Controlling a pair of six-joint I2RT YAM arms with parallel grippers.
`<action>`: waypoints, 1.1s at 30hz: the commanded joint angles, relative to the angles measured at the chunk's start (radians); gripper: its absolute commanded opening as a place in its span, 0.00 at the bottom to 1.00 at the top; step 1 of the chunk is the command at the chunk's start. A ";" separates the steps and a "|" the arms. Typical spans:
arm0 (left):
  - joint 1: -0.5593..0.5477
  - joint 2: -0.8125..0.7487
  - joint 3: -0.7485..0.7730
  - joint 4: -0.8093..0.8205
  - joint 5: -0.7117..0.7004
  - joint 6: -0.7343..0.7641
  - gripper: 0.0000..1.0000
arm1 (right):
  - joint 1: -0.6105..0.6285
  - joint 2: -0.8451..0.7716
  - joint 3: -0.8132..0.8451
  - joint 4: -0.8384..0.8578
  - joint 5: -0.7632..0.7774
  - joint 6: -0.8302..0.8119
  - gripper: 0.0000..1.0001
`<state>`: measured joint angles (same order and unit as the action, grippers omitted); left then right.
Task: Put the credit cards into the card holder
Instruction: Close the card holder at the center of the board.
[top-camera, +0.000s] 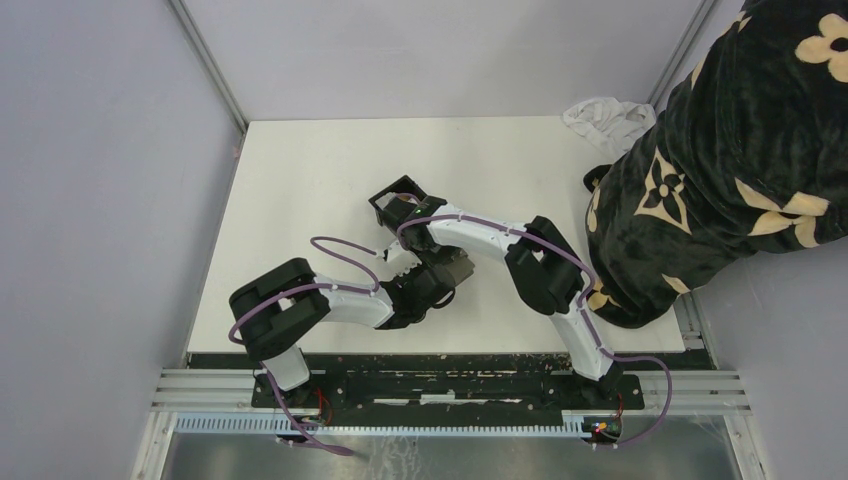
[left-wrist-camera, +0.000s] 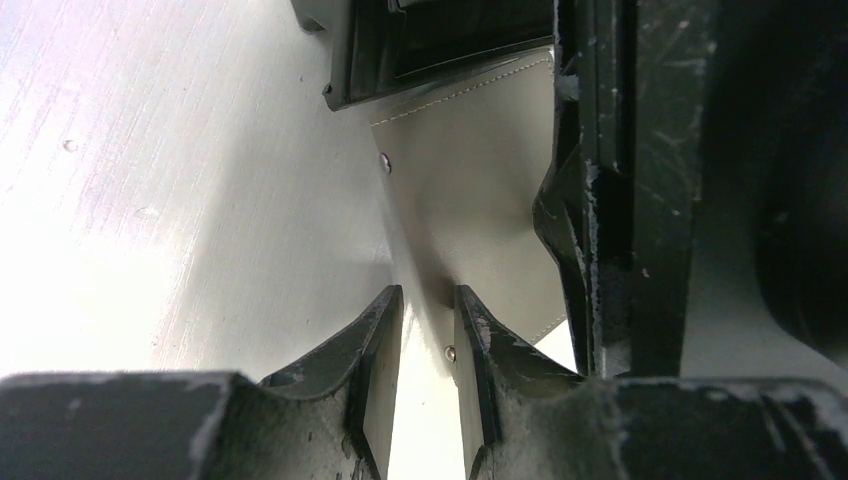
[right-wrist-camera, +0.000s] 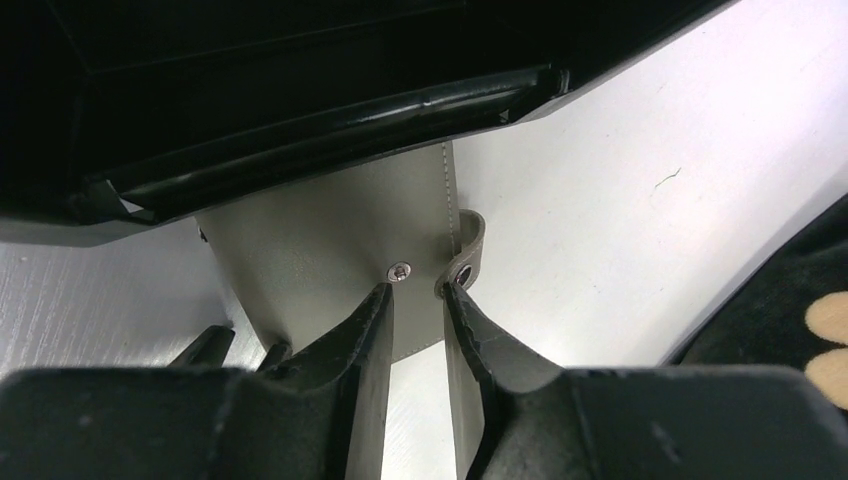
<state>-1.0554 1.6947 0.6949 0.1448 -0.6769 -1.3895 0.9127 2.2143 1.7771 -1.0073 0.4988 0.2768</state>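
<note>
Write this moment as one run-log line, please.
left gripper: shut on stitched tan pouch | right gripper: open, tips at pouch's snap strap | black camera mounts: near pouch

**White surface, few things on it**

The surface (top-camera: 300, 200) is a white rectangular board with a faint brushed grain. The right gripper's black open camera mount hangs over it near the middle, turned at an angle to the edges. A crumpled white cloth (top-camera: 605, 118) lies at the far right corner. Dark fabric (top-camera: 700, 200) with beige flowers covers the right edge. A taupe stitched flap (right-wrist-camera: 310, 250) shows just beside the grippers; whether it rests on the surface cannot be told.
</note>
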 joint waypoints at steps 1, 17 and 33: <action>0.001 0.054 -0.027 -0.141 0.072 0.060 0.34 | 0.006 -0.075 0.001 0.016 0.044 -0.008 0.32; 0.001 0.049 -0.023 -0.153 0.063 0.070 0.34 | 0.005 -0.072 0.013 0.029 0.092 -0.024 0.33; 0.001 0.054 -0.024 -0.155 0.065 0.071 0.34 | 0.005 -0.050 -0.002 0.035 0.061 -0.021 0.33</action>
<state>-1.0554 1.6951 0.6949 0.1448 -0.6769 -1.3891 0.9146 2.1921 1.7752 -0.9867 0.5461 0.2562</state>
